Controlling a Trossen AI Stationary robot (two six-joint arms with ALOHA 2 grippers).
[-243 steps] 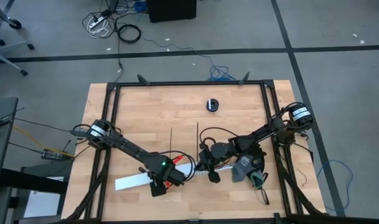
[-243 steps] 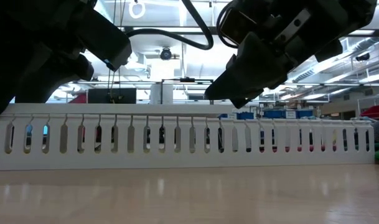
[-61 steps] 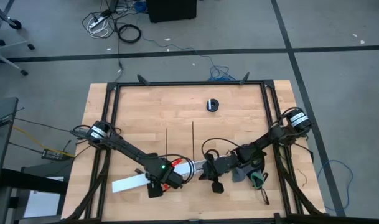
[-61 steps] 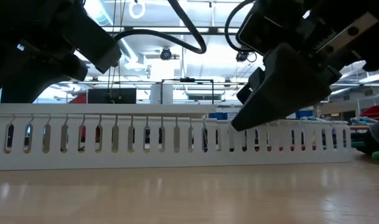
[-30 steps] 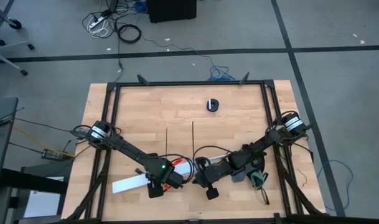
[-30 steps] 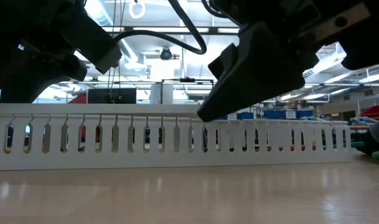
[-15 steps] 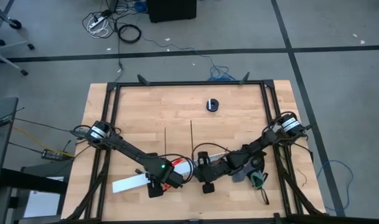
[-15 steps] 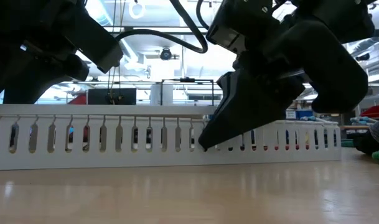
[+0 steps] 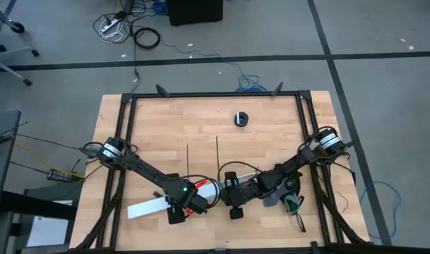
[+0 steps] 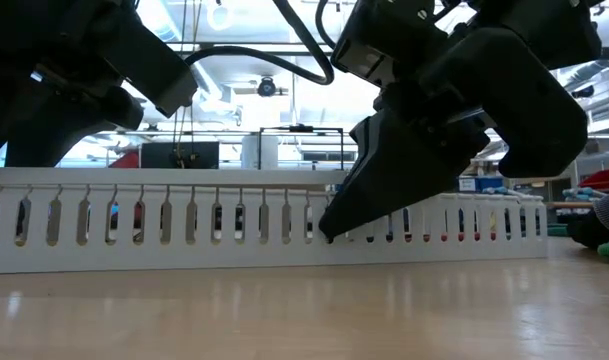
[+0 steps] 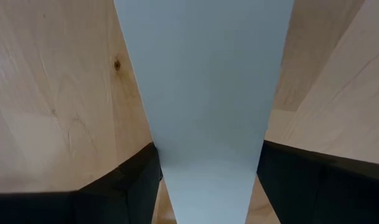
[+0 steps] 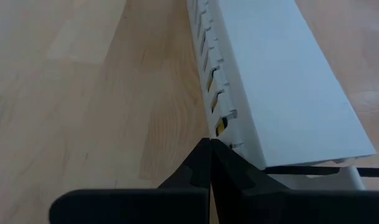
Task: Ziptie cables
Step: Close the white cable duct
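A long white slotted channel [image 9: 147, 207] lies across the near part of the table. The cables lie inside it and show only as red and yellow bits through the slots [image 10: 445, 237], plus an orange-red bit [image 9: 198, 203] beside my left gripper. My left gripper [image 9: 178, 212] is closed on the channel's left part. My right gripper [image 9: 230, 201], shut, has its tips at the channel's near slotted wall. Two thin black zipties [image 9: 188, 161] [image 9: 217, 155] lie flat on the wood beyond the channel. My left gripper [image 11: 208, 180] pinches the channel across its width, one finger [image 11: 130, 183] on each long side [image 11: 159, 163]. The fingers come steeply from above and lie across the channel, which rests on the table. My right gripper [image 12: 210, 144] sets its shut tips against the channel's near slotted wall [image 12: 221, 138]. It slants down from the table's right.
A small black round object [image 9: 241, 118] sits at the far middle. A grey and green thing [image 9: 289, 200] lies under the right arm near the right rail. Black frame rails [image 9: 126, 141] run along the table's sides. Bare wood lies between the zipties and the far edge.
My right gripper, still shut, has tipped nose-down and sunk a little toward the table's left. Its tips have come to the channel's near wall. The channel's right end has shifted slightly leftward. Nothing has moved in the last half second.
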